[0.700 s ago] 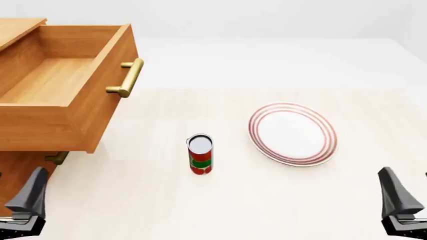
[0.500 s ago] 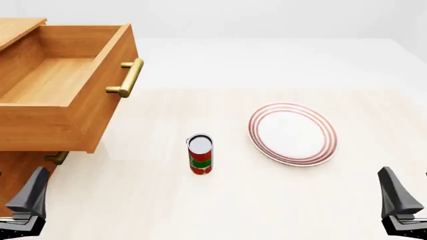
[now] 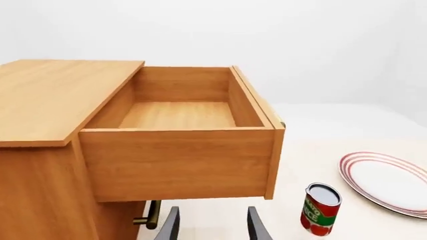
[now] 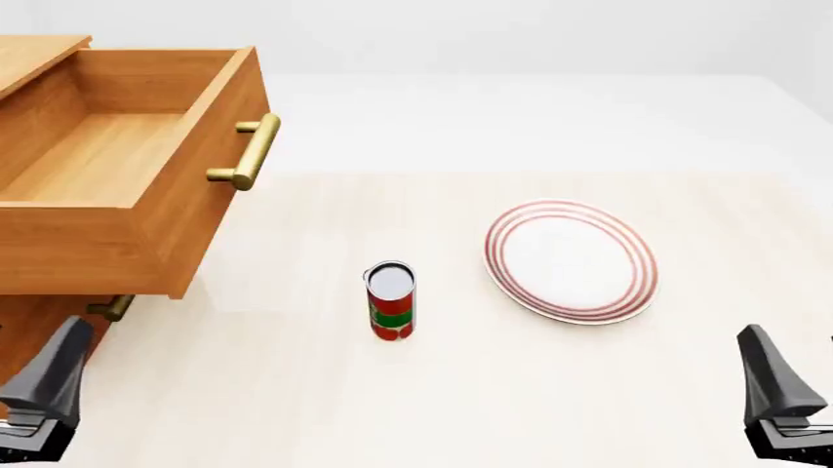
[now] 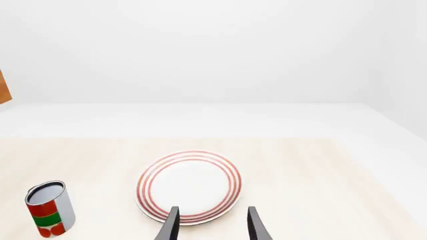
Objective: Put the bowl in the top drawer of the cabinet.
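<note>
The bowl is out of view in every frame. The cabinet stands at the left of the table. Its top drawer is pulled out with nothing inside, and the brass bar handle faces right. In the left wrist view the top drawer fills the middle, just beyond my left gripper, which is open and holds nothing. My left gripper sits low at the near left, below the drawer. My right gripper is at the near right. The right wrist view shows that gripper open, near the plate's edge.
A flat white plate with red rings lies right of centre. A red and green can stands upright in the middle. The lower drawer's handle shows under the open drawer. The plate and can also appear in the right wrist view.
</note>
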{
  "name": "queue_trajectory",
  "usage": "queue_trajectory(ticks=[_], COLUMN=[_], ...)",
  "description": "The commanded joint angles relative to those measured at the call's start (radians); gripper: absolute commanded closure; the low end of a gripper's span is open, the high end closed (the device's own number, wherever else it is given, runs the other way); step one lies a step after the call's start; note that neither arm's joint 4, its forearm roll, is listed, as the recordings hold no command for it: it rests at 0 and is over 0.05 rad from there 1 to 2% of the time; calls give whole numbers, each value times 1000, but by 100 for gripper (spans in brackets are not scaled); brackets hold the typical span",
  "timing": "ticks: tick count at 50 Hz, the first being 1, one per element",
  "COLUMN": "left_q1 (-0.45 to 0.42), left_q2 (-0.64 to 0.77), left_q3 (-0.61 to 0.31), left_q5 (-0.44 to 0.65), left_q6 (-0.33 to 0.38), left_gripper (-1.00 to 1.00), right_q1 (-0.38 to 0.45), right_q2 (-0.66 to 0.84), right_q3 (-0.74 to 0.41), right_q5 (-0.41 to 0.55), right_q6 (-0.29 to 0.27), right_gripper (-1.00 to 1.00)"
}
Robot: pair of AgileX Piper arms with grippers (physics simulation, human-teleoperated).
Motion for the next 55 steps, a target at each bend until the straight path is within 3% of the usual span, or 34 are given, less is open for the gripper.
queue_trajectory(ticks=[1,6,18,30,55], left_q1=[-34,-35,-145,-232,-457], left_q2=[2,35,80,139,344], left_q3=[-95,-108,-248,-308,-337], left_q5=[146,174,291,321,237], left_q6=[-115,-122,-127,-136,-247], left_gripper=[-100,-100,-100,-100,-100], right_q1=[0,0,1,1,2], right_q2=[3,4,4,4,3], right_q3=[0,-1,-9,-10,-10], right_q5=[-3,-3,5,6,6], right_q6=[0,0,0,0,-2], right_gripper=[-100,-100,-100,-100,-100])
